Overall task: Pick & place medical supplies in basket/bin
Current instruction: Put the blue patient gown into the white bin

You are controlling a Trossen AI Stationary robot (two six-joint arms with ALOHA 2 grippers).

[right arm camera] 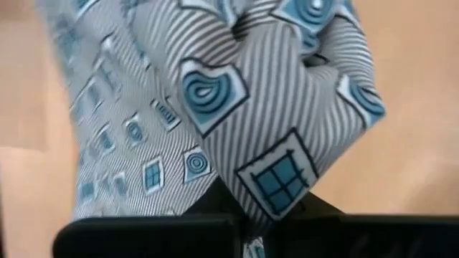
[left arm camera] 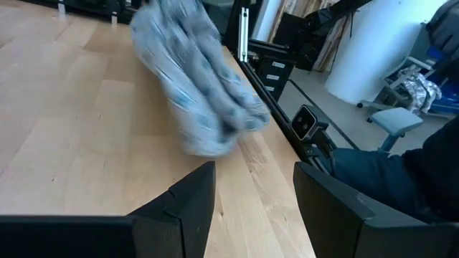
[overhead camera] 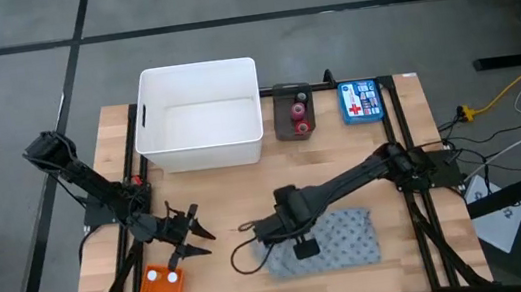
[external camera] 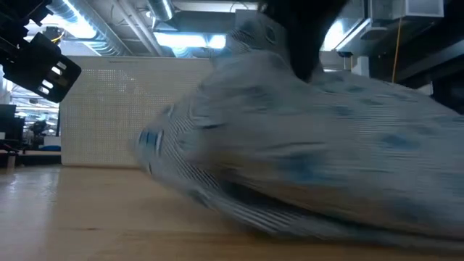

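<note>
The right end effector point(overhead camera: 270, 235) is clamped on the cloth point(overhead camera: 338, 240); its trailing bulk may drag or slip free. The left end effector point(overhead camera: 188, 238) waits open, empty.

A large striped grey cloth point(external camera: 312, 152) with blue patterned patches fills the centre and right of the frame, bunched up and blurred, its lower edge resting on the wooden surface point(external camera: 80, 225). A dark arm part point(external camera: 304, 36) drops in at the upper middle, meeting the cloth's top. At the upper left hangs another dark robot part point(external camera: 43, 61). Behind stands a pale perforated wall panel point(external camera: 123, 116).
</note>
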